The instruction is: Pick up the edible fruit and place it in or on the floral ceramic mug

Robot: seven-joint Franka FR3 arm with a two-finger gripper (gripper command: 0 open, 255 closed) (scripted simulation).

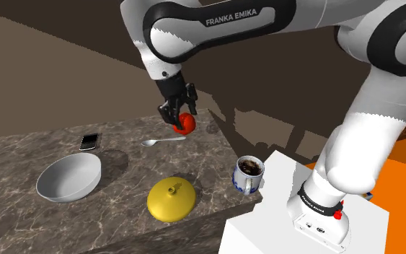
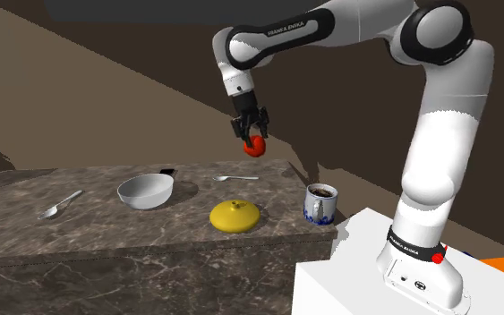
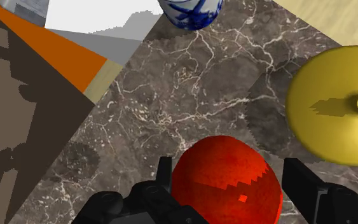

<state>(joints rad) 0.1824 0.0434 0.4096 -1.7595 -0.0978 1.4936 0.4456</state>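
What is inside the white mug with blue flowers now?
The white mug with blue flowers holds something dark brown near its rim, which covers its bottom. The round red fruit is not inside; the black fingers clasp it.

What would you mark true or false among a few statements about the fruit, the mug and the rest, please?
1. The gripper clasps the red fruit above the counter. True.
2. The fruit sits in the mug. False: it is in the air, and the mug stands apart near the counter's edge.
3. A yellow lid lies on the counter. True.
4. A spoon lies in the bowl. False: the spoon lies on the counter, apart from the bowl.
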